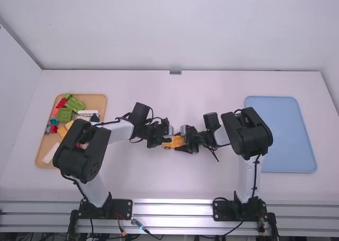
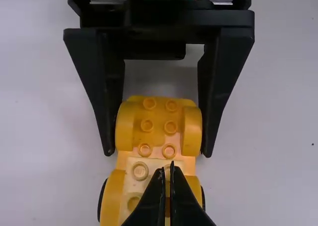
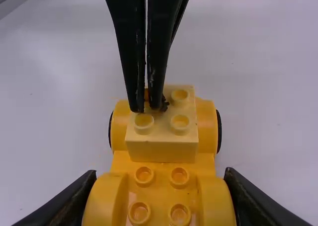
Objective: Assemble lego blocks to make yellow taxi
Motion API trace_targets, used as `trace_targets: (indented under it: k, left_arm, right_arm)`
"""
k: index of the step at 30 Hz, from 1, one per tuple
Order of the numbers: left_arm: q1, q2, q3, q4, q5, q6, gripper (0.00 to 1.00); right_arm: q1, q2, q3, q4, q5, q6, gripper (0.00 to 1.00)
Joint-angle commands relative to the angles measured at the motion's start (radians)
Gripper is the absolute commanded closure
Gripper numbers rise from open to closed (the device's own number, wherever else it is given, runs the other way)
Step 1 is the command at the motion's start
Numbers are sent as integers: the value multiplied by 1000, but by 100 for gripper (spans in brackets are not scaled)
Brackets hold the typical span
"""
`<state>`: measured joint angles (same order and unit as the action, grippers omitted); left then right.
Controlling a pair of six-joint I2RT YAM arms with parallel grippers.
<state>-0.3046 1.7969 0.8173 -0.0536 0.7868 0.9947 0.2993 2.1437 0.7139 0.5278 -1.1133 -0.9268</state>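
Note:
At the table's middle in the high view, my left gripper (image 1: pixel 166 139) and right gripper (image 1: pixel 184 141) meet at the yellow car base (image 1: pixel 172 143). In the left wrist view the right gripper (image 2: pixel 158 141) clasps the sides of the yellow base (image 2: pixel 158 124); a pale yellow block (image 2: pixel 134 186) sits on its other end, between the wheels. My left gripper (image 2: pixel 168 179) has its fingertips together over that block. In the right wrist view, the left gripper's closed tips rest on top of the pale block (image 3: pixel 161 149), among its studs, while my right gripper (image 3: pixel 159 179) holds the base (image 3: pixel 161 186).
A wooden tray (image 1: pixel 42 155) with green, red, blue, yellow and white blocks lies at the left, partly under the left arm. A blue tray (image 1: pixel 286 135) lies at the right, behind the right arm's elbow.

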Motion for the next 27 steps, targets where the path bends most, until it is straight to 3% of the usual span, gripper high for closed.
trace_targets:
  k: [1,9,20,27]
  left_arm:
    - [16,-10,-31,9,-26,-28,98]
    - [9,8,-88,100,-126,-90,98]
    - [10,72,-40,22,-194,-87,98]
    - [18,8,68,-103,-36,-49,98]
  right_arm:
    - [3,22,-6,-13,38,13,46]
    - [3,22,-6,-13,37,13,46]
    - [3,22,-6,-12,39,13,47]
    - [3,22,-6,-13,40,13,46]
